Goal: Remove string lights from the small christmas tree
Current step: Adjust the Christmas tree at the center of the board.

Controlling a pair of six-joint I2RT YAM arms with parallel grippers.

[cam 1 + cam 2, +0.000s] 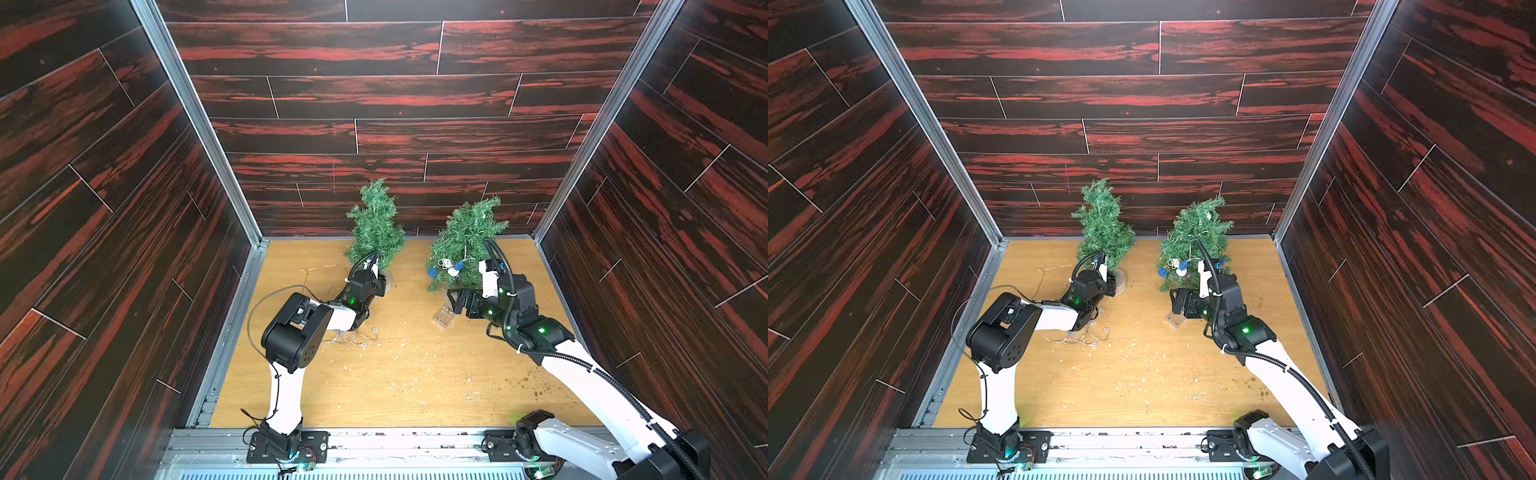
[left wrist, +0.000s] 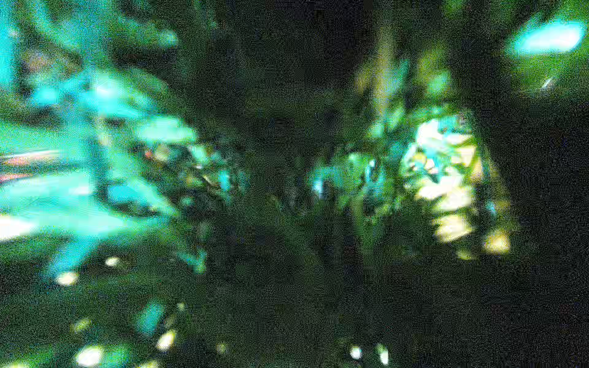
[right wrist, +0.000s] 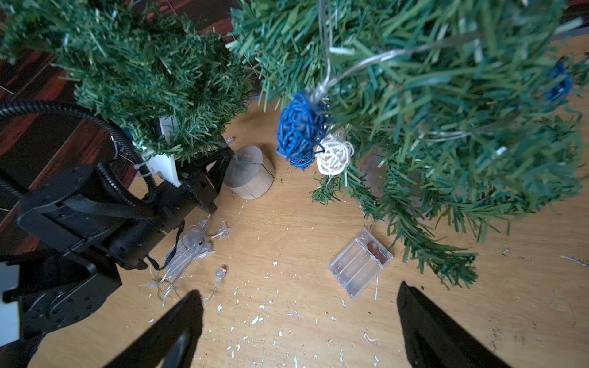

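Right gripper (image 3: 298, 288) gaped empty over wooden surface (image 1: 415, 374), clear plastic battery box (image 3: 360, 263) just ahead; blue-and-white woven-ball string lights (image 3: 302, 133) hung on right green tree (image 1: 465, 245). Left gripper (image 1: 381, 283) shut at left green tree (image 1: 374, 224) trunk. Two trees, two strands.

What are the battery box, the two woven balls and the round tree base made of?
Battery box: clear hard plastic, glossy; the table shows through it. Blue ball and white ball: matte woven strands, perhaps rattan or cord; the open lattice shows. Base: apparently raw wood, a sawn log round with a crack across its grey top and pale sides.
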